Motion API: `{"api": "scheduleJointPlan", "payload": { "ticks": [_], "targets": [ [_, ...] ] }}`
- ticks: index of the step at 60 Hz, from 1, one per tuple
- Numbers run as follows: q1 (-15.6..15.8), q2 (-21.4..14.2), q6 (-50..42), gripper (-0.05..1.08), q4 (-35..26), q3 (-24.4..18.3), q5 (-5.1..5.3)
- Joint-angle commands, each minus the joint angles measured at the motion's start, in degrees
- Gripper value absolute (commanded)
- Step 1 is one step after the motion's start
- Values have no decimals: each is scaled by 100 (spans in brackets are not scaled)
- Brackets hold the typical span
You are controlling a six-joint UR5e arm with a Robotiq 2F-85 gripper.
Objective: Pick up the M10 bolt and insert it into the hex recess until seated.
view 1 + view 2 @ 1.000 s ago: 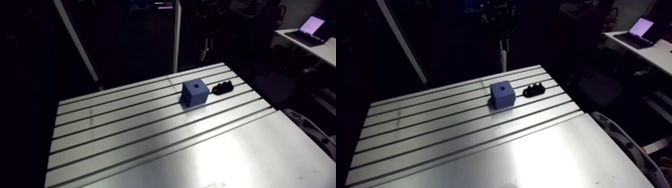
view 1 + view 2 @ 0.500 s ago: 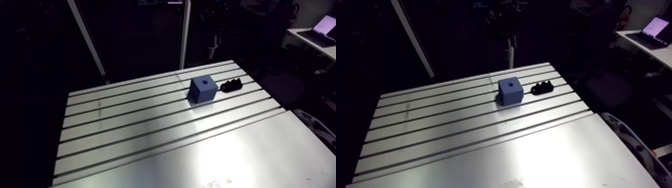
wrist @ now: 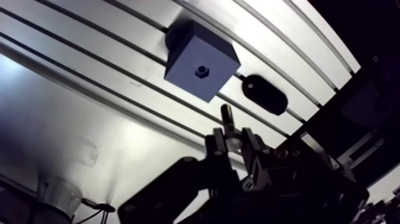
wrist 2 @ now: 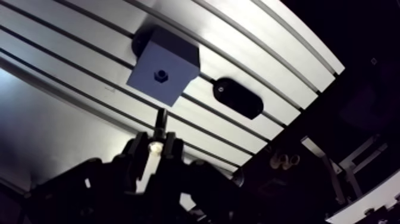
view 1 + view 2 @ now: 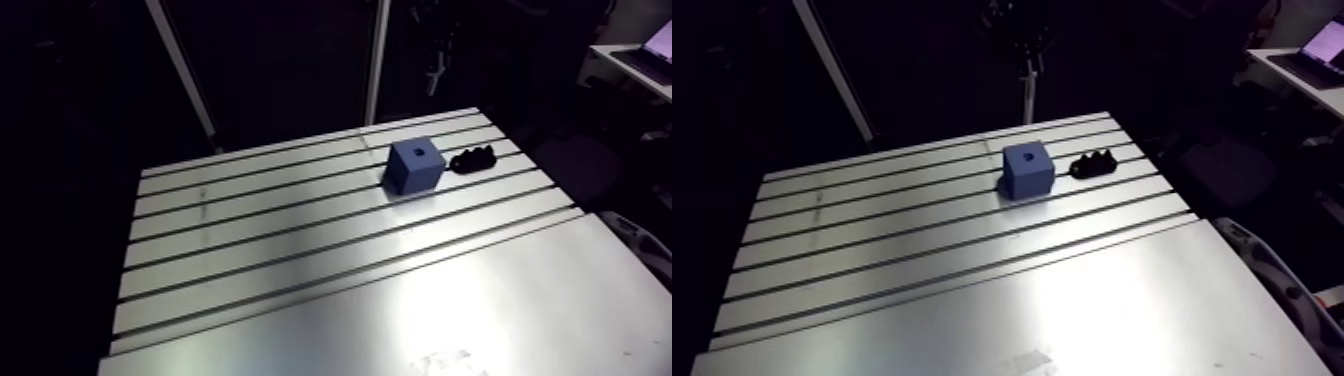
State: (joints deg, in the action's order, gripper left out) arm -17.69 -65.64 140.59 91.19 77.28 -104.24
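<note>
2 things rest on the slotted aluminium table (image 5: 300, 260) in the arm view: a blue block (image 5: 414, 170) and a low black piece (image 5: 474, 159) with a bumpy top. Both sit toward the table's far edge. The block stands upright on the ribs between the slots, and its top face carries 1 small dark opening, the hex recess (image 5: 417, 154), near the middle. The black piece lies just beside the block, with a narrow strip of bare metal between them, so they do not touch. The nearer part of the table is smooth plate and catches a bright glare.

In the wrist view the pincer (image 4: 156, 145) rises with its 2 fingers (image 4: 138, 149) drawn close together, clamped on the M10 bolt (image 4: 159, 121). A bright metal part of the bolt shows in the narrow gap between the fingertips, and the dark shank sticks out ahead of them, along the pincer's own line. The shank points toward the blue block, which lies ahead of the pincer with its recess showing as an empty dark hexagon. The bolt's tip is short of the recess and does not touch the block. The black piece shows here as a dark oval, beside the block and apart from it.
</note>
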Motion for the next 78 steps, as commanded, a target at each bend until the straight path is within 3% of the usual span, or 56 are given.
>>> {"api": "scheduleJointPlan", "payload": {
  "ticks": [1, 78],
  "targets": [
    [70, 82, -8, 103, 258, 26, 4],
    [29, 41, 18, 103, 619, 673, 4]
  ]
}}
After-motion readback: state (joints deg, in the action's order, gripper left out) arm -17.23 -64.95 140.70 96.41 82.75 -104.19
